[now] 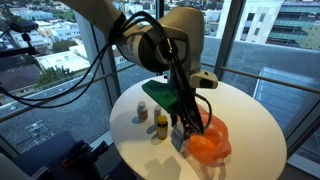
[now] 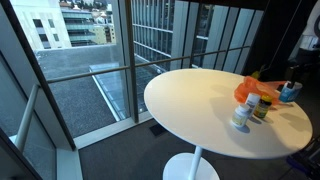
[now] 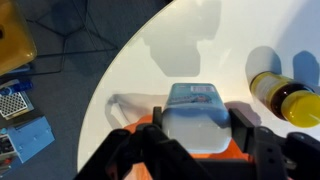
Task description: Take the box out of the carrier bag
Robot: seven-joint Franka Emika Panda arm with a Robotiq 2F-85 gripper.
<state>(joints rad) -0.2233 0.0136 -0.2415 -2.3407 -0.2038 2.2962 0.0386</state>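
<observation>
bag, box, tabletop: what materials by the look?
The carrier bag looks like thin plastic film: orange, crumpled, slightly translucent. The box is pale blue-white, smooth, rounded edges; plastic or coated card, can't settle which. The tabletop is white, smooth, semi-gloss with soft shadows; laminate or paint, unclear.

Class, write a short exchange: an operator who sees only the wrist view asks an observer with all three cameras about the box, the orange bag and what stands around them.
Operator: My wrist view shows the box in the gripper over the orange bag, and a yellow bottle beside it. Is there another bottle?
Observer: Yes, a white bottle stands near it in an exterior view.
Operator: What lies beyond the table?
Observer: A glass wall with buildings outside, in both exterior views.
</observation>
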